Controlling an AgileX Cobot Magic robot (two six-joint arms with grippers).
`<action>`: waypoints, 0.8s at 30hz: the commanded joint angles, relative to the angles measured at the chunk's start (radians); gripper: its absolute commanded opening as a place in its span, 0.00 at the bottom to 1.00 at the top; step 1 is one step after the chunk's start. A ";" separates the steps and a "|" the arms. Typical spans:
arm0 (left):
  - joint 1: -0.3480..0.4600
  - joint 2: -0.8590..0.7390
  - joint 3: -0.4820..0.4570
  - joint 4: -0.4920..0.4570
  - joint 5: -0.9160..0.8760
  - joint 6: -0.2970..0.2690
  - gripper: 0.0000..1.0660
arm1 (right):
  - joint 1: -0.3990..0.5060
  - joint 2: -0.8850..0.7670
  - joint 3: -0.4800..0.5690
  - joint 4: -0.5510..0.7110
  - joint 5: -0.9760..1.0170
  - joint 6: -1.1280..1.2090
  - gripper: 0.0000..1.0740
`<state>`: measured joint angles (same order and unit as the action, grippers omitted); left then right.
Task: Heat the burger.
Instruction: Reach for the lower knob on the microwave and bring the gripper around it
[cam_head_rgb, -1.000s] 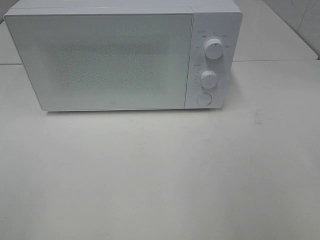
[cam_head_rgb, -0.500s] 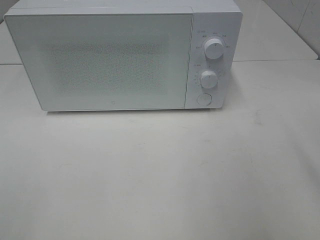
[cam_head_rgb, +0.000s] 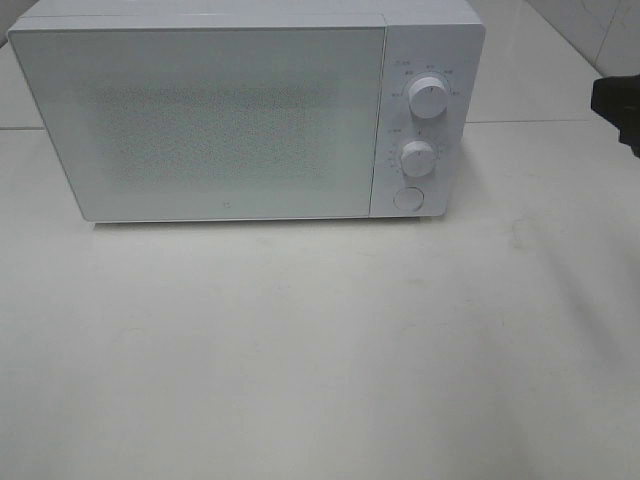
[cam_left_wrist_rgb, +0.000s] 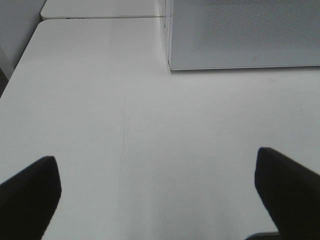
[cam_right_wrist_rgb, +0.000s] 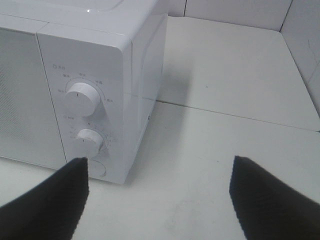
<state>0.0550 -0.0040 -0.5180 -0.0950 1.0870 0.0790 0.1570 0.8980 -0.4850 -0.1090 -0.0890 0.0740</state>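
Three views, and none of them shows the burger. Exterior high view: a white microwave (cam_head_rgb: 230, 120) stands at the far side of a pale table (cam_head_rgb: 320, 420). Its frosted door (cam_head_rgb: 200, 125) is closed, so whether the burger sits inside cannot be told. On the panel to the door's right are an upper knob (cam_head_rgb: 429, 97), a lower knob (cam_head_rgb: 417, 158) and a round button (cam_head_rgb: 407, 198) beneath them. A dark part of the right arm (cam_head_rgb: 620, 105) shows at the right edge, level with the upper knob and well apart from it (the left arm is out of this view). Left wrist view: the left gripper (cam_left_wrist_rgb: 155, 165) is spread wide and empty over bare table, with the microwave's front lower corner ahead. Right wrist view: the right gripper (cam_right_wrist_rgb: 157, 170) is also spread with nothing between its fingers, facing the panel corner. The right arm looks the nearer one to the button and the door's panel-side edge. Opening the door seems the likely next step, and the table in front leaves room for it to swing.
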 joint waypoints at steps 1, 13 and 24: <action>0.003 -0.023 0.001 -0.003 -0.014 -0.001 0.92 | -0.005 0.062 0.003 -0.011 -0.104 0.005 0.71; 0.003 -0.023 0.001 -0.003 -0.014 -0.001 0.92 | 0.006 0.272 0.121 0.097 -0.478 -0.097 0.71; 0.003 -0.023 0.001 -0.003 -0.014 -0.001 0.92 | 0.211 0.475 0.190 0.418 -0.774 -0.351 0.71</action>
<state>0.0550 -0.0040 -0.5180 -0.0950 1.0860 0.0790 0.3390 1.3540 -0.2960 0.2540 -0.8050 -0.2360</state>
